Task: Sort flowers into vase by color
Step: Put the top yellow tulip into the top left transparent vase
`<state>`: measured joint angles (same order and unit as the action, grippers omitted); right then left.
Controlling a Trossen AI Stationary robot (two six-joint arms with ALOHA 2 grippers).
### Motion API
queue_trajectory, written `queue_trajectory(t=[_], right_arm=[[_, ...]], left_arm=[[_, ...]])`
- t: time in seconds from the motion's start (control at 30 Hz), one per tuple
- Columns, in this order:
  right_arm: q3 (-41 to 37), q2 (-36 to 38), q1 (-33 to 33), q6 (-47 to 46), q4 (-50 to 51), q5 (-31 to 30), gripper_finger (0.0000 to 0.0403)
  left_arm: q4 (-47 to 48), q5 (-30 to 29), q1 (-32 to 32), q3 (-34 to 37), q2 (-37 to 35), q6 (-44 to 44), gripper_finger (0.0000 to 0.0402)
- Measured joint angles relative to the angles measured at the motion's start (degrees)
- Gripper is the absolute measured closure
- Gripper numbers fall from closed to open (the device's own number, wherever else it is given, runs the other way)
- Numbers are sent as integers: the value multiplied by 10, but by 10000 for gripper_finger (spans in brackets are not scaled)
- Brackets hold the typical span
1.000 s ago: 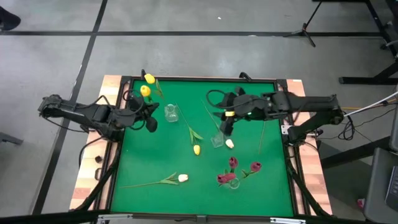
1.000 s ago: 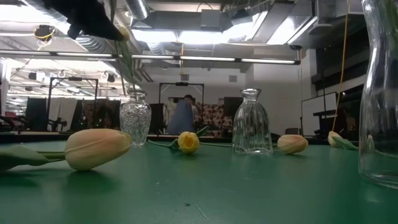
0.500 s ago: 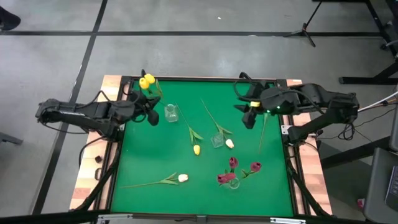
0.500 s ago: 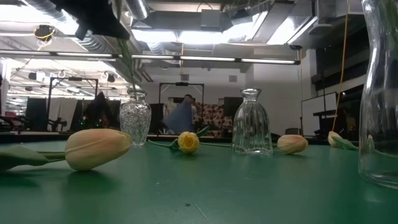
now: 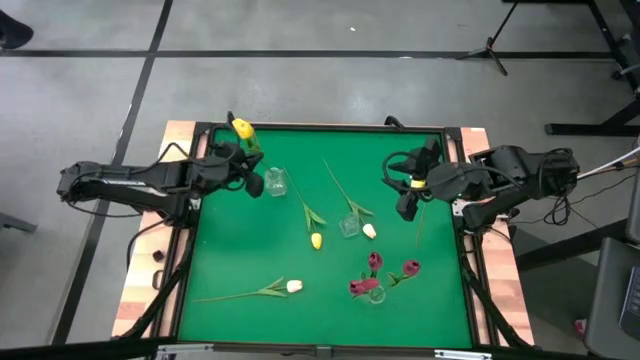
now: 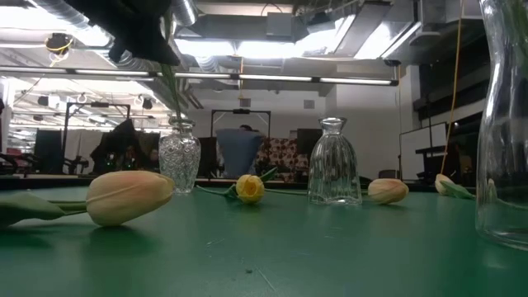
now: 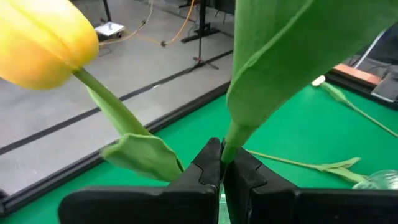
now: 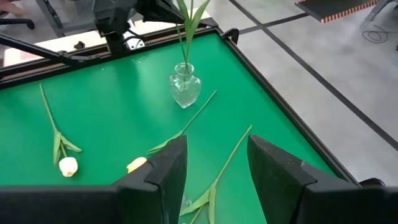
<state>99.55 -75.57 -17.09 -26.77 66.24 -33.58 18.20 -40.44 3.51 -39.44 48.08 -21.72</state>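
My left gripper [image 5: 252,182] is shut on the green stems of yellow flowers, right beside a small clear vase [image 5: 275,182] at the table's far left. One yellow head [image 5: 242,128] leans toward the far edge. In the right wrist view the stems [image 8: 186,31] run down into that vase [image 8: 185,87]. My right gripper [image 5: 404,205] hangs open and empty over the table's right part. A second vase [image 5: 375,292] near the front holds dark red flowers [image 5: 374,262]. My left gripper pinches the green stems [image 7: 226,148] between its two fingers, below a broad leaf [image 7: 280,56] and the yellow head [image 7: 43,37]. The fingers reach in roughly level from the table's left, across the stems. The stems stand upright, their lower ends in the vase's mouth [image 8: 185,67].
A yellow flower [image 5: 316,240] and a cream one [image 5: 369,231] lie mid-table beside a third clear vase [image 5: 349,225]. Another cream flower [image 5: 294,286] lies near the front left. A loose stem [image 5: 420,222] lies near the right edge.
My left gripper has carried the yellow flowers toward the table's far edge, beside the small vase, staying shut. My right gripper has drawn back from the middle vase toward the table's right edge, its fingers still open.
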Motion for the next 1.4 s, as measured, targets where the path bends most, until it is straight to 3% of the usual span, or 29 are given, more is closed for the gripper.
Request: queue_trajectory(t=[0.23,0.5,0.87,1.4], right_arm=[[0,0,-15,-16,1,-1,236],[0,0,-41,-20,4,-9,236],[0,0,-39,-19,3,-14,236],[0,0,-39,-19,3,27,235]], left_arm=[[-6,11,16,9,13,-28,401],[-99,10,19,93,-24,-52,401],[-114,43,19,100,-23,-66,399],[-101,58,18,99,-25,-89,267]])
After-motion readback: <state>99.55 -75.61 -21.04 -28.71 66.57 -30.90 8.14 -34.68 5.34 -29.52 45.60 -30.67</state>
